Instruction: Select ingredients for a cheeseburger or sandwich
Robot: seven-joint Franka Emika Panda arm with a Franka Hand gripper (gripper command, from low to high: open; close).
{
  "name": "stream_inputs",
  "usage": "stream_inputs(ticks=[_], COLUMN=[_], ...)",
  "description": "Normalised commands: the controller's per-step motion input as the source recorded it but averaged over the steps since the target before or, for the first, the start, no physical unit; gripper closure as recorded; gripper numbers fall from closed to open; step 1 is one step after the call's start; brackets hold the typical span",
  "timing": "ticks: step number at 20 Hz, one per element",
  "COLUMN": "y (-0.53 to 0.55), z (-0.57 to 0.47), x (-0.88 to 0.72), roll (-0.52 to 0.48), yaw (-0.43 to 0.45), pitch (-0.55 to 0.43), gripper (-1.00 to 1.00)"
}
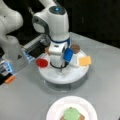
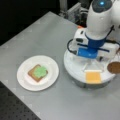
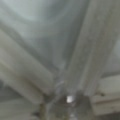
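Grey tabletop (image 2: 45,32) carries a white paper plate (image 2: 23,80) on which a brown toast square (image 2: 32,73) lies topped by a green round (image 2: 40,71). Beside the plate stands a white round turntable tray (image 1: 72,75) holding a red round (image 1: 41,62), a dark brown patty disc (image 2: 114,67) and a yellow-orange cheese square (image 2: 93,77). Over the tray's middle hangs the pincer (image 1: 60,71); whether it is spread cannot be told.
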Motion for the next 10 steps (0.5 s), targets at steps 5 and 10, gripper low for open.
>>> stream_inputs(ticks=[5,10], y=[-0.01,0.06], z=[-0.09,-0.05], x=[-0.18,-0.20], roll=[0.155,0.180], yaw=[0.181,0.212], pitch=[0.019,0.039], gripper=[-1.00,-1.00])
